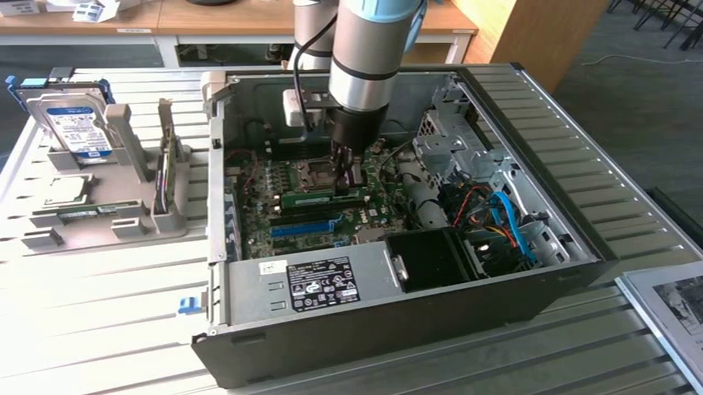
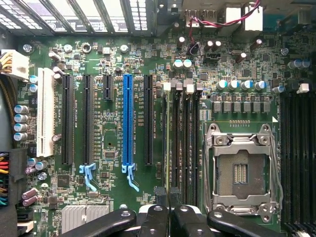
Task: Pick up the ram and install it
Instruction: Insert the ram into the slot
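Down inside the open computer case (image 1: 439,329) on the bench (image 1: 88,313), the pincer (image 1: 351,188) is narrow, apparently pinching the ram (image 1: 313,198), which stands edge-up in a motherboard slot beside the processor socket (image 2: 242,170)

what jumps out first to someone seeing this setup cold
The silver robot arm reaching down into the open computer case mid-table, its end effector right at the green ram over the motherboard. Then the blue-labelled hard drive standing in a grey rack at the exterior view's left.
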Robot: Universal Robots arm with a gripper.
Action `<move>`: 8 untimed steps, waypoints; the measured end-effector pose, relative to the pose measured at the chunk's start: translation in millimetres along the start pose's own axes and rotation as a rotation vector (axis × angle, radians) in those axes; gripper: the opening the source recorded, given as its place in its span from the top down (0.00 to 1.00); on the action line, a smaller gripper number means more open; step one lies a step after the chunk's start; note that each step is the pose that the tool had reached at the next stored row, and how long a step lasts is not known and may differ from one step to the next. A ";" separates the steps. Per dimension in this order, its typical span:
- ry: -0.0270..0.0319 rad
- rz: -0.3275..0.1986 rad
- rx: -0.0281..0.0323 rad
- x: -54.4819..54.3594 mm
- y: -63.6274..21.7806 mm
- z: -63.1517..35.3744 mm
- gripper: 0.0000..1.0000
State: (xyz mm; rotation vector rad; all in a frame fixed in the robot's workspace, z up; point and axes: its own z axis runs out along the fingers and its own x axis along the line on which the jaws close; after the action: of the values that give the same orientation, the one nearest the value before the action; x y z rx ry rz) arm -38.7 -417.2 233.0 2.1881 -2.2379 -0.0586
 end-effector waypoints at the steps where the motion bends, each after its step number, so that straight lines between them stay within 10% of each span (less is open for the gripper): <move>1: -0.0002 0.000 0.0000 0.0 0.0 0.2 0.88; 8: -0.0003 0.000 0.0001 -1.1 0.0 0.5 0.88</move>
State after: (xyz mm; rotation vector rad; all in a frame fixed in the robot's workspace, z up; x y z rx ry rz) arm -38.7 -416.1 232.6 2.1882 -2.2380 -0.0588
